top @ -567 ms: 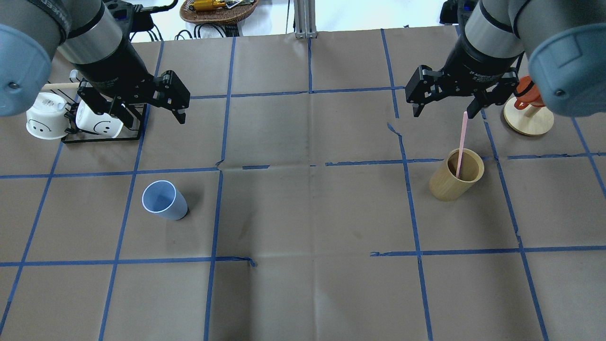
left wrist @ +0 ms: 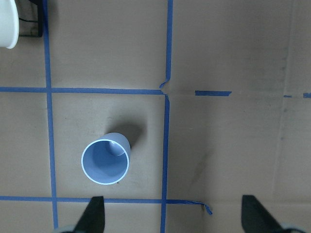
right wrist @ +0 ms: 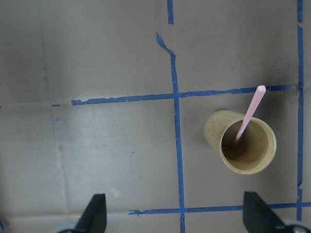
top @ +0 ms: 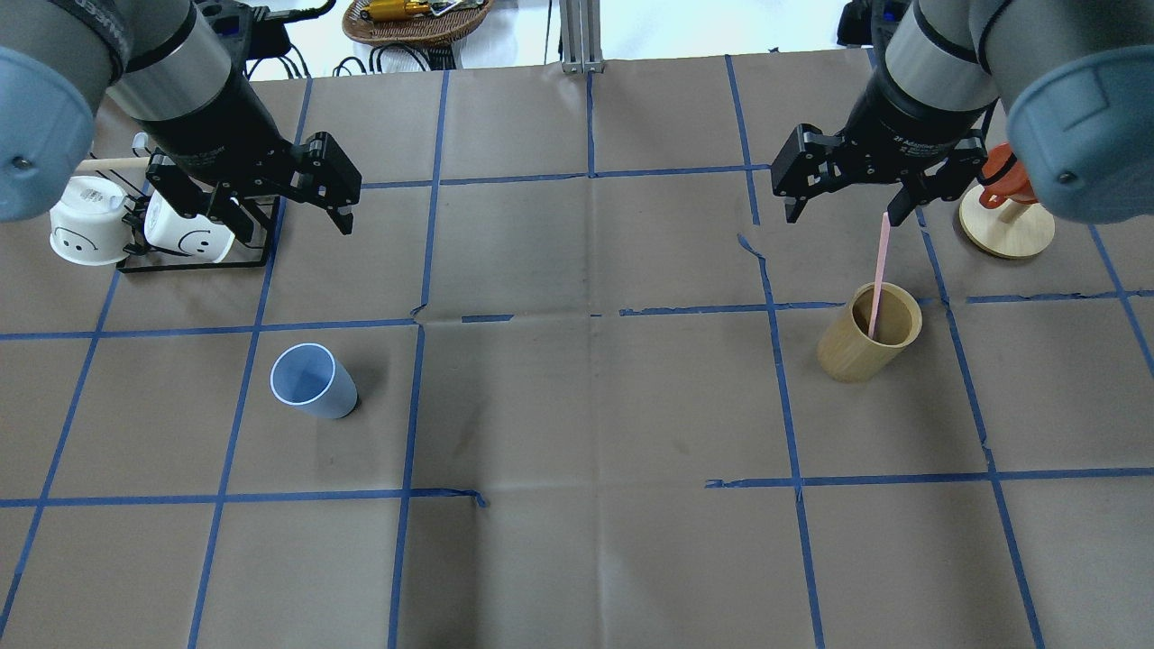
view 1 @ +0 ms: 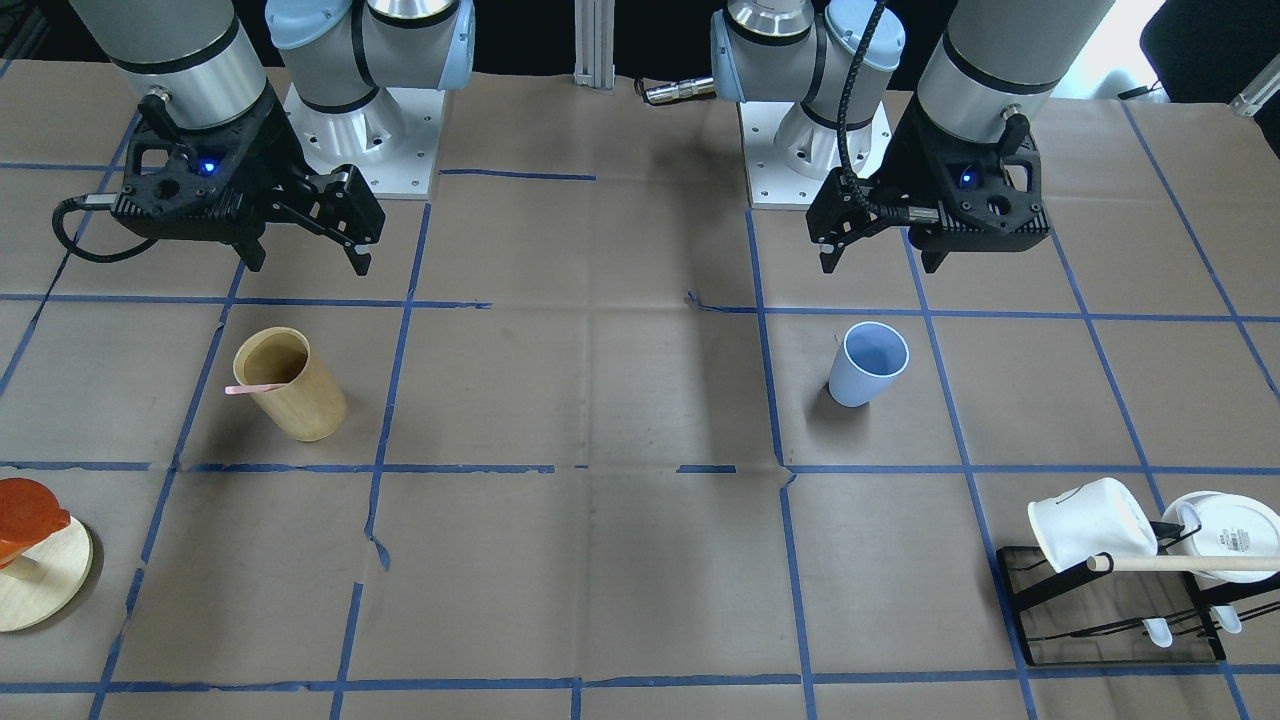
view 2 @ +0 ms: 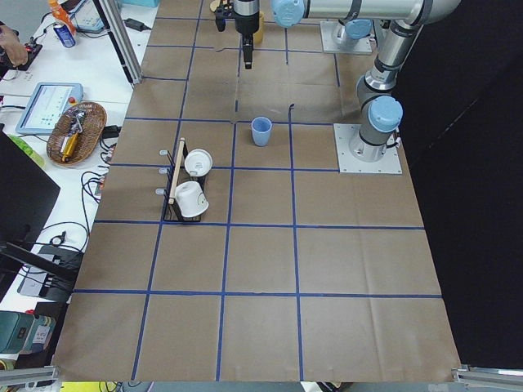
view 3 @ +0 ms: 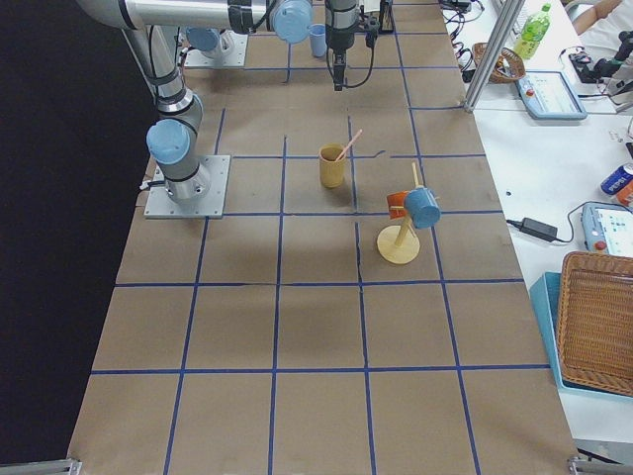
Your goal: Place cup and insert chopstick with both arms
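Left gripper (top: 281, 212): jaws spread wide, empty
Small pale-blue plastic cup (top: 314, 383): upright on the table, well apart from those jaws
Right gripper (top: 845, 214): jaws spread, empty
Thin pale-pink chopstick (top: 879, 270): leaning in tan wooden cylinder cup (top: 856, 351), ungripped

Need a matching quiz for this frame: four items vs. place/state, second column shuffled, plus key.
Items:
1. cup
2. chopstick
3. left claw
4. white mugs

States:
A. open, holding nothing
B. on the black rack
C. leaning inside the wooden cup
D. upright, empty

Pairs: 1-D, 2-C, 3-A, 4-B
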Robot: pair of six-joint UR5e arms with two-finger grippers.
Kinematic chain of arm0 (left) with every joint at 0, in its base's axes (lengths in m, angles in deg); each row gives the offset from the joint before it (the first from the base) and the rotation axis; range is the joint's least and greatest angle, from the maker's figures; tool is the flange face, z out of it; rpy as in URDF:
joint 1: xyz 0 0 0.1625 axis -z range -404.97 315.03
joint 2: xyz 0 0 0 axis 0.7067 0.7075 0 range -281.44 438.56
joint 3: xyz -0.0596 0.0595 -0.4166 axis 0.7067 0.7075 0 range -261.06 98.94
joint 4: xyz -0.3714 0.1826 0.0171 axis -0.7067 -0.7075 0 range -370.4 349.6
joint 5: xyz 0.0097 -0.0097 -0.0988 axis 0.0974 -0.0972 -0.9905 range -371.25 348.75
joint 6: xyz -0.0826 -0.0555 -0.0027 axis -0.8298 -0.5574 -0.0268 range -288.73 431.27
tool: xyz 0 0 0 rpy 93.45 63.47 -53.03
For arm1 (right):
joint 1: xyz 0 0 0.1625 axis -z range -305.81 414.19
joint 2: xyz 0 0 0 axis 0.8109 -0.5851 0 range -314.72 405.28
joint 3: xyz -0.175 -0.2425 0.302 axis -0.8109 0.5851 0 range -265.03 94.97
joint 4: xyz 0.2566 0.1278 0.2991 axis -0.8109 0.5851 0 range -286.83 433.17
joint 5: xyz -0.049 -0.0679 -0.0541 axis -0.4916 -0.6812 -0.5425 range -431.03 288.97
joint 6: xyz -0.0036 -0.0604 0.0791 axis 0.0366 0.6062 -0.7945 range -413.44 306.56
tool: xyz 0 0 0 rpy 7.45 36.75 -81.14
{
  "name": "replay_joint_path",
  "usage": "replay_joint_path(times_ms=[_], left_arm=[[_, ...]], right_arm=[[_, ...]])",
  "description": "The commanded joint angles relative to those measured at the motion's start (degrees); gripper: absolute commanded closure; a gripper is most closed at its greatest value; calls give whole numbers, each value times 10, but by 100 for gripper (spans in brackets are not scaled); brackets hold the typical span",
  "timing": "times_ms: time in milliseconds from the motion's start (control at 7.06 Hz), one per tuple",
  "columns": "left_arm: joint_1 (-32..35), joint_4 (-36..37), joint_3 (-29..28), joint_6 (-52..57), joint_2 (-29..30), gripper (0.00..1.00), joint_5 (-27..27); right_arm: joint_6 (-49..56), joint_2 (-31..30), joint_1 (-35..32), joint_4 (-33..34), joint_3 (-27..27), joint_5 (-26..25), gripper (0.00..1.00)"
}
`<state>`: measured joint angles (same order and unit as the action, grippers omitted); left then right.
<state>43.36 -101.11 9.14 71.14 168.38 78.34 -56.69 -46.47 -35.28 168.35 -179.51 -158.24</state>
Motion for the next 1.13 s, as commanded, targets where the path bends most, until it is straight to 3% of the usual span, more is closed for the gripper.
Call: replay_joint_path(times_ms=[0,708,992], left_arm=[[1,0,1,0,-2,0,4],[0,-8,5,0,-6,0,9],[-12,-6,20,3,-1,0,35]], right_arm=[[0,0,0,0,1,1,0],[0,-4,0,1,1,1,0],[0,-5,0,1,0,1,0]])
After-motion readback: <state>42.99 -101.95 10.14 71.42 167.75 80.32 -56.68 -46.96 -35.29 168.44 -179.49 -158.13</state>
